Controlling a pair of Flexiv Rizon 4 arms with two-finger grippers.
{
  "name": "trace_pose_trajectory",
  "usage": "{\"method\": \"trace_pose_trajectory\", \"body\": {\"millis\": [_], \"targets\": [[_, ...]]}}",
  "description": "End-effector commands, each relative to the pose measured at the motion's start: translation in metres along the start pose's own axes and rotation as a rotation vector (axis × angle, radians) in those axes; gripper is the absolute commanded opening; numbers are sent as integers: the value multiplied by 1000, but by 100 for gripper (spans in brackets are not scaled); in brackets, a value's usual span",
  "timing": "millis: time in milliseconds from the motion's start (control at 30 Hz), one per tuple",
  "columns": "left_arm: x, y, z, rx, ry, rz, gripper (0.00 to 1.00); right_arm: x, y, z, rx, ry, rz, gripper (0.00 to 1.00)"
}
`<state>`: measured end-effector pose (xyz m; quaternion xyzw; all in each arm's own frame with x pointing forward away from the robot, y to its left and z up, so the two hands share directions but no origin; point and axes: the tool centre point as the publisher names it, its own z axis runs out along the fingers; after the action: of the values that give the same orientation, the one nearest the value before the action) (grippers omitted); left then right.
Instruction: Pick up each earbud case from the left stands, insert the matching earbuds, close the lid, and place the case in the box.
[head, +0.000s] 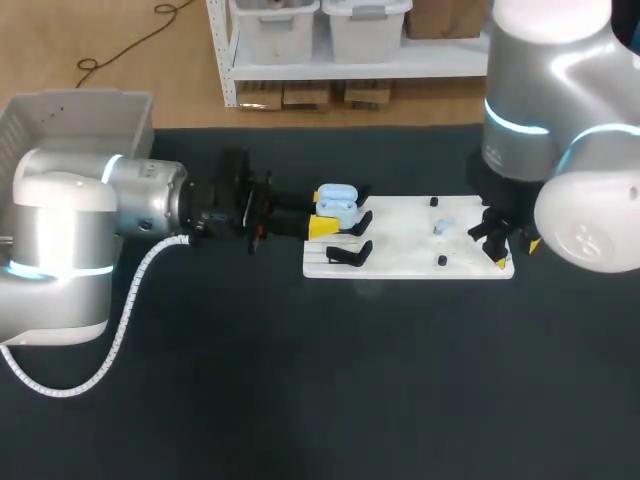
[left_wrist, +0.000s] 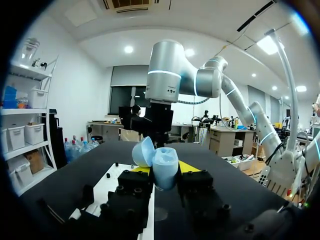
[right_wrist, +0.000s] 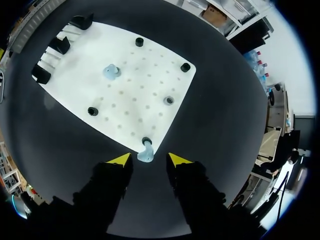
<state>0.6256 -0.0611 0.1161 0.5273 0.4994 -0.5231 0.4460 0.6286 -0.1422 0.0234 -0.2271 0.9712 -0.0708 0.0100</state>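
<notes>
The left hand (left_wrist: 165, 169) grips the pale blue earbud case (head: 336, 200) by its two sides, holding it above the black stands (head: 352, 253) at the left end of the white board (right_wrist: 145, 85). The case's lid (left_wrist: 143, 152) is tipped open. The right hand (right_wrist: 149, 161) hangs over the board's right edge with its fingers apart. One small blue earbud (right_wrist: 146, 154) lies between the tips, and neither tip touches it. A second earbud (right_wrist: 111, 71) sits nearer the middle of the board. The box (head: 75, 120) waits at the far left of the surface.

The likeliest slip is at the earbud. It is tiny and sits right at the board's edge beside a black peg, so an off-centre pinch could flick it onto the dark surface or twist it in the grip. A twisted earbud would probably not seat in its socket, and pushing it in could turn the case in the left hand. The open lid could also drop shut early.

No writing or label can be read on the case, board or box.
</notes>
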Motion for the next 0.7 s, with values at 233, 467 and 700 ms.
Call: {"method": "trace_pose_trajectory", "body": {"millis": [233,467,700], "targets": [[1,0,0,0,-2,2,0,-3,-1,6,23,-21,2,42],[1,0,0,0,-2,2,0,-3,-4,9,41,-27,6,38],[1,0,0,0,-2,2,0,-4,-3,11,57,-38,0,36]]}}
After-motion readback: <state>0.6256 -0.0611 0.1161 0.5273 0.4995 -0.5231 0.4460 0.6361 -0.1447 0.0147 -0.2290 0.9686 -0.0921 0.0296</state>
